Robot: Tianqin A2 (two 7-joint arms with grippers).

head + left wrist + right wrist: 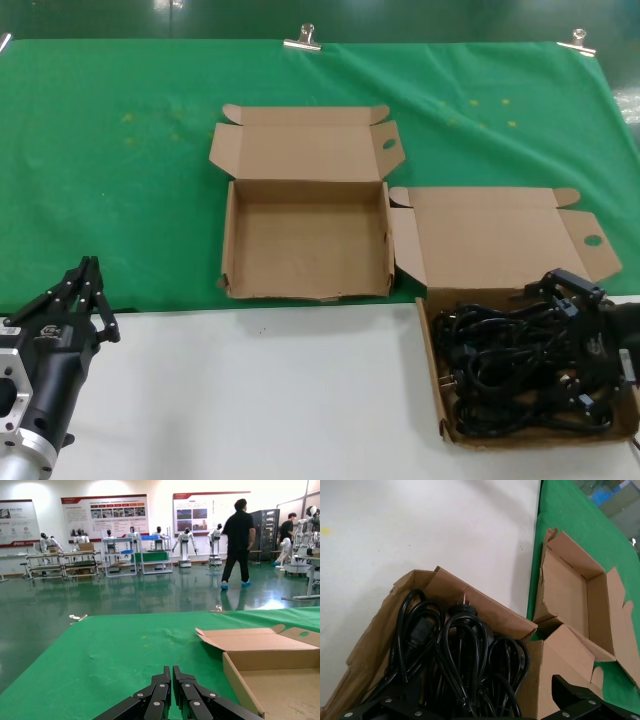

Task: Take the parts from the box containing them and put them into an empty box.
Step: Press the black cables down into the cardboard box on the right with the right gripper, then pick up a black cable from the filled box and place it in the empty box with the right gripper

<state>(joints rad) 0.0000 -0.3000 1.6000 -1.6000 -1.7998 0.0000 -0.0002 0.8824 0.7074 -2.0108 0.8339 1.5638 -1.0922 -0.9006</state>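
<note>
Green cloth (pixel 120 180), two clips (pixel 301 40).

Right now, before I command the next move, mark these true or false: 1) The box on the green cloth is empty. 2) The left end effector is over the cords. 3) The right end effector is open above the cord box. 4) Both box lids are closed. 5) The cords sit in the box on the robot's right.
1) True: the empty box holds nothing.
2) False: the left end effector sits shut at the near left, away from both boxes.
3) True: the right end effector is open over the cords.
4) False: both lids stand open.
5) True: they fill the cord box.
</note>
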